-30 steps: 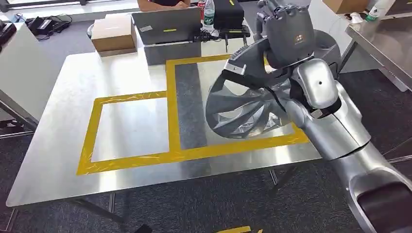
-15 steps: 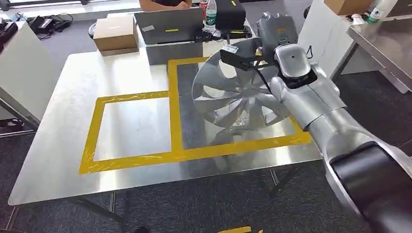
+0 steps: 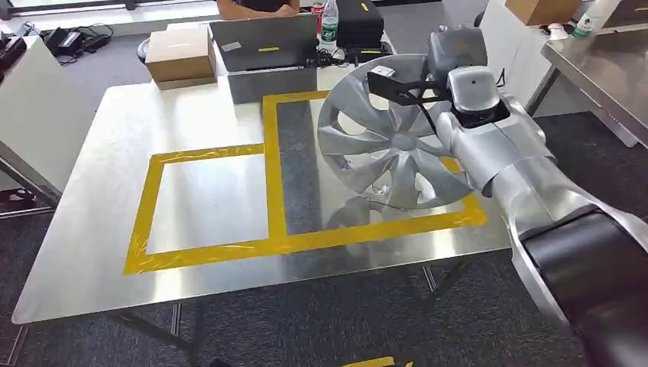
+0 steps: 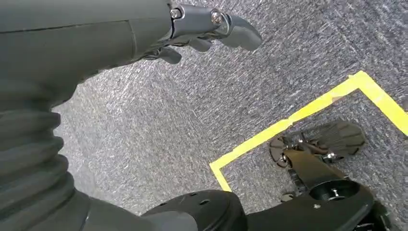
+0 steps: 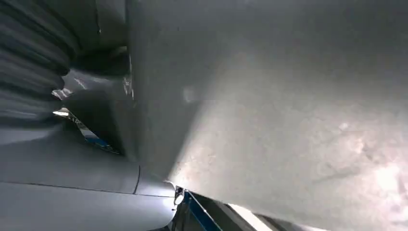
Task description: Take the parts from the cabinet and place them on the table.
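Note:
A silver wheel cover with curved spokes hangs tilted, spoked face toward me, just above the table. It is over the right rectangle of yellow tape. My right hand grips its far rim from behind, and the wrist camera bracket lies across the cover's top. In the right wrist view the cover's grey surface is pressed close against the hand. My left hand hangs low over grey carpet, fingers apart and holding nothing.
A smaller taped rectangle lies left of the cover. At the table's far edge stand a cardboard box, a grey case and a bottle, with a person behind. Another metal table stands right. Yellow floor tape runs below the left hand.
My right arm has moved the wheel cover: a second ago it was tipped steeply away, and now its spoked face is toward me. It sits a little farther over the right rectangle.

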`<action>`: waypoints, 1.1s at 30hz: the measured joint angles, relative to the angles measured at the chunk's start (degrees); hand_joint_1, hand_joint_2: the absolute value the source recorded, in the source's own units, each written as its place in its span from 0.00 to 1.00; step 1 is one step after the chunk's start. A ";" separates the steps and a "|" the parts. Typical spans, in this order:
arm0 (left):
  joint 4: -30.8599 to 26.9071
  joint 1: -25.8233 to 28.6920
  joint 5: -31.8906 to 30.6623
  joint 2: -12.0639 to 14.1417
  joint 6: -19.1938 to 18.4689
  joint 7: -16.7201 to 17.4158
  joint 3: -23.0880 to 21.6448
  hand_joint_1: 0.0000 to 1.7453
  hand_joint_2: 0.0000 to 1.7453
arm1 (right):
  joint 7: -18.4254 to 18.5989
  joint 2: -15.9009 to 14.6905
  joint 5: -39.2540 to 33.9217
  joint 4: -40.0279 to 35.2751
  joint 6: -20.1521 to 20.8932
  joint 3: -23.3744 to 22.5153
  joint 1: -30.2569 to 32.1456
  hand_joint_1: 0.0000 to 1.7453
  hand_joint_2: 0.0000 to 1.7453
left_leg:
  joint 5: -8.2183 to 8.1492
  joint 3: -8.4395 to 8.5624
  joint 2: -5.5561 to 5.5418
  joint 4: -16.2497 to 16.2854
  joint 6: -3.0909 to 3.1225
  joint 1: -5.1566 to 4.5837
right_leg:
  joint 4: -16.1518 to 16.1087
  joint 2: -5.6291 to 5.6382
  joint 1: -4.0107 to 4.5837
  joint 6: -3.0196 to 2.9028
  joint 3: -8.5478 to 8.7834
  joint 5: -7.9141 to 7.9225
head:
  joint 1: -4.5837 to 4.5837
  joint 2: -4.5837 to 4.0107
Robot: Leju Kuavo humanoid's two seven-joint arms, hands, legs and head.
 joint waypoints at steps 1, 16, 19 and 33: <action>-0.02 -0.08 -0.07 0.00 -0.04 -0.02 0.02 0.00 1.00 | -0.06 0.13 0.15 0.11 -0.54 -0.04 -0.03 1.00 1.00 | 0.01 0.00 0.00 0.00 0.00 0.00 | 0.00 0.00 0.00 0.00 0.01 0.01 | 0.00 0.00; 0.00 -1.07 -0.79 -0.07 -1.18 -0.20 0.04 0.00 1.00 | 2.03 2.47 2.56 0.98 -8.35 -1.05 -5.73 1.00 1.00 | 0.09 -0.24 0.00 0.04 0.02 -0.03 | 0.01 0.06 0.00 0.04 -0.24 0.14 | 0.00 0.00; 0.00 -1.04 -0.79 -0.13 -1.14 -0.18 0.04 0.00 1.00 | 2.40 2.49 2.43 1.31 -9.95 -2.03 -8.63 1.00 1.00 | 0.08 -0.30 0.00 0.04 0.03 -0.03 | 0.01 0.06 -0.01 0.04 -0.30 0.14 | 0.02 0.00; 0.00 -0.98 -0.98 -0.24 -1.11 0.42 0.52 0.00 1.00 | -2.05 2.90 3.45 2.60 -7.61 -4.52 -9.32 1.00 1.00 | 0.09 -0.30 0.04 0.04 0.02 -0.02 | 0.01 0.12 0.01 0.04 -0.30 0.14 | 0.00 0.00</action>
